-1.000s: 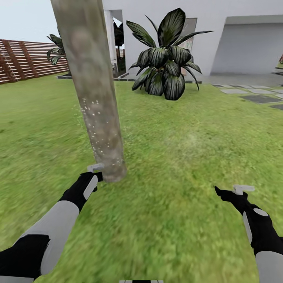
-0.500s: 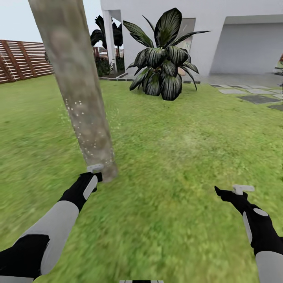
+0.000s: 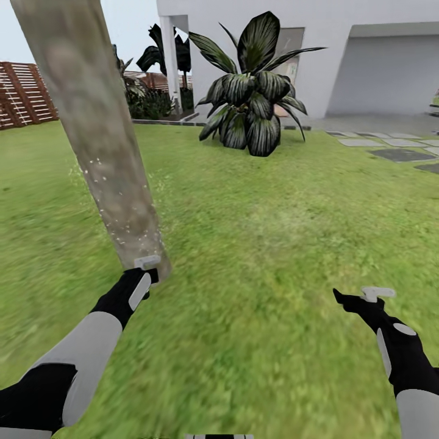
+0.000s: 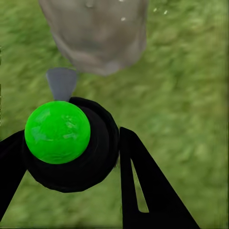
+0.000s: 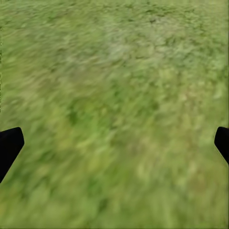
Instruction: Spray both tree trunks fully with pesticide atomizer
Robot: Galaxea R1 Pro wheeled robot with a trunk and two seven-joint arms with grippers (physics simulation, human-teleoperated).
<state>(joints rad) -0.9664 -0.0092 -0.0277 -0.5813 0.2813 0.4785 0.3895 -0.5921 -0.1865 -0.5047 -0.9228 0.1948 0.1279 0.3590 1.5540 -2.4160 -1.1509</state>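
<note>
Garden lawn (image 3: 256,244) before a white house. Left end effector (image 3: 146,268), arm stretched forward and low, grips the pesticide atomizer (image 4: 67,143) just beside the tree trunk (image 3: 97,134), white specks on its bark. Right end effector (image 3: 366,299) hangs spread wide, holding nothing. Risk: at this nearness, spray may miss the upper trunk.

The tree trunk (image 3: 100,134) looks smooth and matt, mottled grey-brown, dotted with white pesticide (image 3: 116,183) specks. The pesticide atomizer (image 4: 71,143) is matt black plastic with a glossy green ball. The lawn (image 3: 262,231) looks rough.
</note>
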